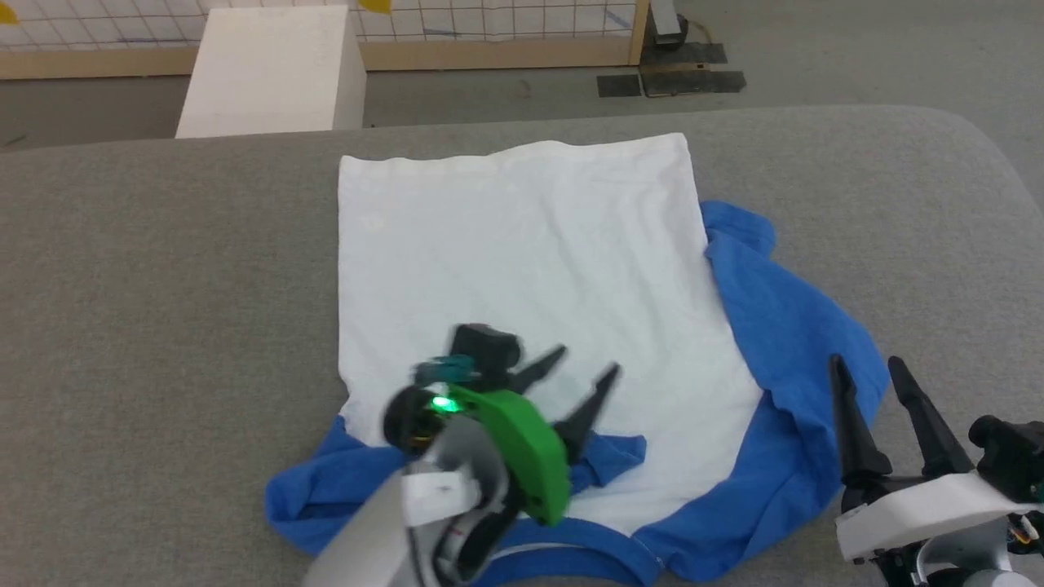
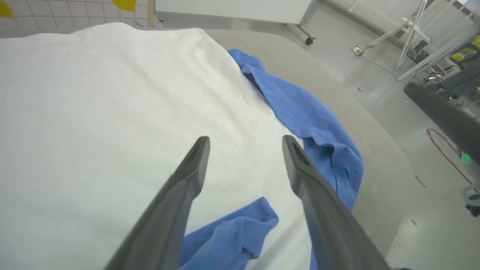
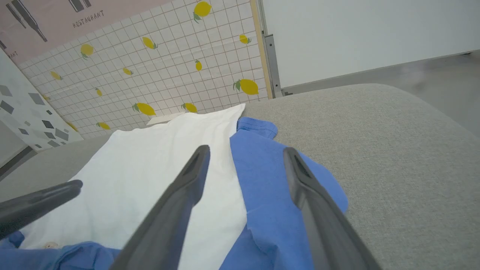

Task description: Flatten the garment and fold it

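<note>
The garment (image 1: 522,269) lies on the grey worktop (image 1: 147,285) with its hem at the far side and its collar toward me, the white body spread fairly flat. At the near left, the left sleeve (image 1: 318,489) is bunched into a blue heap, with a flap folded over the white. I judge my left tool (image 1: 588,360) is moving away from that corner, fingers apart and holding nothing, leaving the sleeve folded in over the body. My own forearm covers much of the shoulder and collar there, so I cannot say how the cloth lies beneath it. The fingertips are well clear of the cloth. Further right, the right sleeve (image 1: 791,326) lies crumpled along the body's edge, out on the worktop. My right tool (image 1: 865,360) stands at its near end, fingers spread and empty, probably set for that sleeve; its wrist is cut off at the picture's edge.
</note>
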{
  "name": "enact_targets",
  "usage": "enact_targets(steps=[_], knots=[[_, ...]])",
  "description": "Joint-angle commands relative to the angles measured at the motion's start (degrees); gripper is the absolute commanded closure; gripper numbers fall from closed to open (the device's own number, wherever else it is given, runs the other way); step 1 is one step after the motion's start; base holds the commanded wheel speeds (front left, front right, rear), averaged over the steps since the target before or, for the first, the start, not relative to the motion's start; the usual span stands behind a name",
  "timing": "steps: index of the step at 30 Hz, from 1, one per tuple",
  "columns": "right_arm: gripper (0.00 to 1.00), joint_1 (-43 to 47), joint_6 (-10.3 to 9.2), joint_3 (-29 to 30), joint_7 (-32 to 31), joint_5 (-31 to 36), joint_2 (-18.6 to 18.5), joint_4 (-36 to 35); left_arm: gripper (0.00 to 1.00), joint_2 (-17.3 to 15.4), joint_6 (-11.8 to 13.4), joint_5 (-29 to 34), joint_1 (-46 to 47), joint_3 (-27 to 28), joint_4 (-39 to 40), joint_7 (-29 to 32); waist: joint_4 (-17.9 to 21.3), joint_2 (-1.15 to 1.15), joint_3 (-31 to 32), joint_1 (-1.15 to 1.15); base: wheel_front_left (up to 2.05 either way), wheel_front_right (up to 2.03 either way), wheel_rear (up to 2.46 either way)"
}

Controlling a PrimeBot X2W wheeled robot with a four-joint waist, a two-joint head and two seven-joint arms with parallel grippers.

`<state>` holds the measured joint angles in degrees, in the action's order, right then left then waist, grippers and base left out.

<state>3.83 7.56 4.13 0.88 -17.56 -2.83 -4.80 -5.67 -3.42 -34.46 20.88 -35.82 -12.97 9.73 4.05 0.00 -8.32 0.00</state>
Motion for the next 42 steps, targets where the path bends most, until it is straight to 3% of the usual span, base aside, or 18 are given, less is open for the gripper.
enact_targets(steps=[1, 8, 15, 23, 33, 34, 36, 37, 42], knots=[[0.00, -0.45, -0.08, 0.33, -0.28, 0.76, -0.05, -0.54, 0.00, -1.90, 1.27, -0.20, -1.49, 1.78, 1.53, -1.87, -0.83, 0.00, 0.31, 0.00, 0.00, 0.00, 0.00], [0.00, -7.82, -0.08, 2.79, -3.69, 5.73, -0.48, 0.85, 0.00, -8.99, 9.24, 2.95, -7.46, 13.09, 7.08, -15.85, -3.02, 0.00, -2.03, 0.00, 0.00, 0.00, 0.00], [0.00, -20.17, -0.08, 7.91, -13.64, 6.69, -2.90, 10.29, 0.00, -11.52, 11.18, 4.60, -8.89, 20.08, 5.19, -23.91, -6.12, 0.00, -7.65, 0.00, 0.00, 0.00, 0.00], [0.00, -34.74, -0.08, 10.03, -23.98, 3.97, -6.45, 24.67, 0.00, -8.45, 8.98, 8.00, -7.88, 27.63, 6.25, -24.70, -9.75, 0.00, -14.61, 0.00, 0.00, 0.00, 0.00], [0.00, -43.49, -0.08, 13.25, -35.78, 8.98, -7.32, 35.94, 0.00, -3.87, 3.62, 12.98, -7.54, 33.01, 4.66, -24.72, -11.40, 0.00, -17.36, 0.00, 0.00, 0.00, 0.00], [0.56, -43.73, -0.08, 13.80, -36.84, 9.88, -7.14, 36.38, 0.00, -3.53, 3.28, 13.26, -7.58, 33.36, 4.49, -24.72, -11.40, 0.00, -17.22, 0.00, 0.00, 0.00, 0.00], [0.94, -43.94, -0.08, 14.81, -37.99, 11.51, -6.73, 36.39, 0.00, -2.90, 2.66, 13.99, -7.79, 34.22, 4.17, -24.72, -11.28, 0.00, -16.66, 0.00, 0.00, 0.00, 0.00], [1.00, -43.88, -0.08, 15.64, -37.53, 12.15, -6.47, 35.83, 0.00, -2.57, 2.37, 14.33, -8.01, 34.74, 3.98, -24.72, -11.12, 0.00, -16.17, 0.00, 0.00, 0.00, 0.00], [1.00, -41.73, -0.08, 19.52, -32.73, 14.56, -6.64, 31.89, 0.00, -1.62, 1.22, 15.68, -9.33, 36.65, 3.12, -24.72, -10.09, 0.00, -12.99, 0.00, 0.00, 0.00, 0.00]])
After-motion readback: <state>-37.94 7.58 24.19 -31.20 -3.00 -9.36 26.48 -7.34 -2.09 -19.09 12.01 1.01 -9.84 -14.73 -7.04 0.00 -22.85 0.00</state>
